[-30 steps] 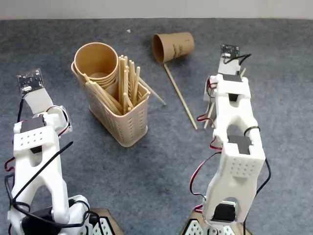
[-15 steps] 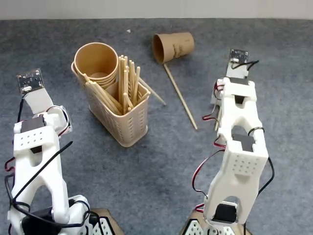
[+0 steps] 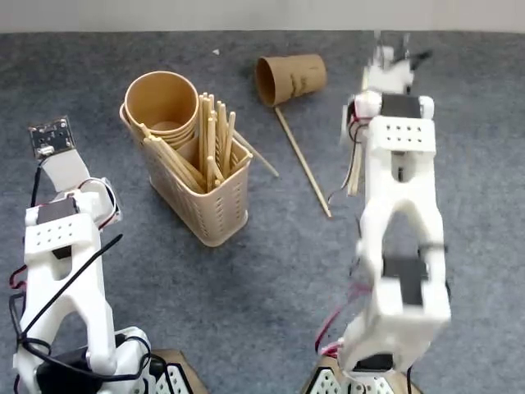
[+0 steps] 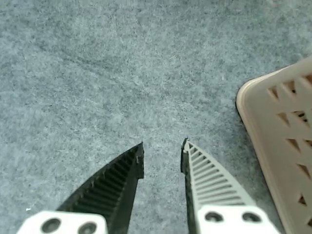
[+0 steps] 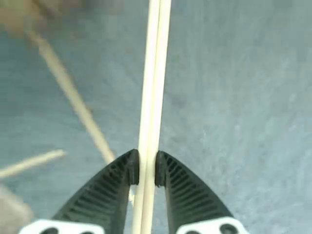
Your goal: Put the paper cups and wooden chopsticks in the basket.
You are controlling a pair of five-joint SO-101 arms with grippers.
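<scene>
Standing at the bottom edge of the high view, the left arm point(image 3: 61, 271) sits in the lower left and the right arm point(image 3: 398, 213) runs up the right side of the frame, both over a grey mat point(image 3: 271, 279). The left gripper point(image 4: 162, 151) points down at the mat with its jaws apart and nothing between them. The basket point(image 4: 278, 126) stands just beside it, not touching. The right gripper point(image 5: 146, 168) is clamped on a pair point(image 5: 154, 73) of chopsticks, which pass straight between its jaws and reach well beyond the tips. In the high view the pair's other end shows as pale sticks under the right arm, right of centre.

Farther up, left of centre in the high view, the basket stands upright on the mat. A stowed cup point(image 3: 162, 97) sits in its upper-left end, mouth up, and a bundle point(image 3: 212, 144) of chopsticks fills the rest, standing on end. A half-hidden stick point(image 3: 261, 162) lies on the mat, poking out from behind the basket toward centre frame. A loose stick point(image 3: 302, 161) lies flat between basket and right arm, slanting from upper centre down to the right. Near the top of the frame a loose cup point(image 3: 293, 77) lies on its side, mouth toward the lower left, close to that stick's upper tip.
</scene>
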